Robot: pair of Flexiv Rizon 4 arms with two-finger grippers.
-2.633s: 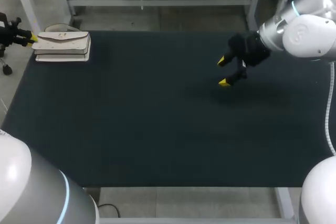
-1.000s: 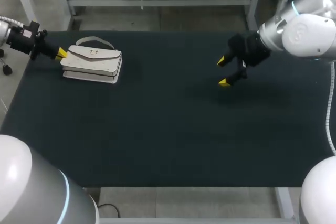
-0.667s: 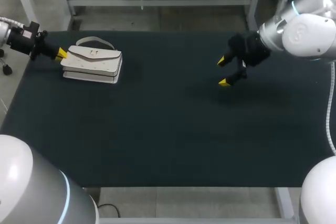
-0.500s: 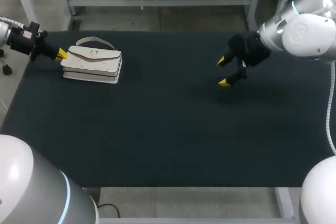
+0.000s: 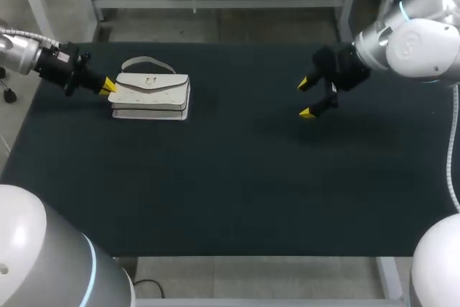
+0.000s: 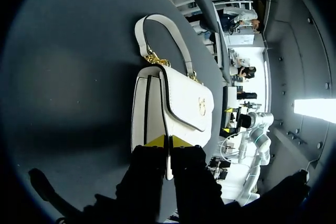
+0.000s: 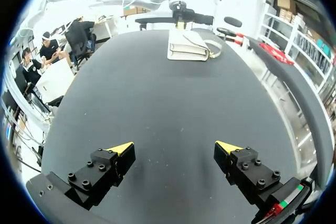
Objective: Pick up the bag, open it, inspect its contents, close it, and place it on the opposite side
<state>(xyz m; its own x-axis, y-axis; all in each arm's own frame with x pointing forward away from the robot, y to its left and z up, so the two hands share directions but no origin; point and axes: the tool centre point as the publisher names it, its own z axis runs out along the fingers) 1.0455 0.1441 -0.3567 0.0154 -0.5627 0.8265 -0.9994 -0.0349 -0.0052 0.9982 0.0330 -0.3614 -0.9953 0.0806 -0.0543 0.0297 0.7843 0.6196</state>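
Note:
A white handbag (image 5: 151, 95) with a flap, gold clasp and short handle (image 5: 147, 63) lies flat on the black table (image 5: 237, 177), at the far left. My left gripper (image 5: 108, 86) comes in level from the left and is shut on the bag's left end. In the left wrist view a thin white edge of the bag (image 6: 178, 98) sits pinched between the two yellow tips of the left gripper (image 6: 168, 141). My right gripper (image 5: 305, 98) hangs open over the table's far right part, holding nothing. From the right wrist view the bag (image 7: 188, 44) lies far ahead of the open right gripper (image 7: 176, 148).
The black mat stretches bare between the bag and the right gripper. The table's far edge (image 5: 215, 43) runs just behind the bag's handle.
My left gripper has moved rightward, farther onto the table, and the bag has travelled with it. The right arm has stayed where it was, open.

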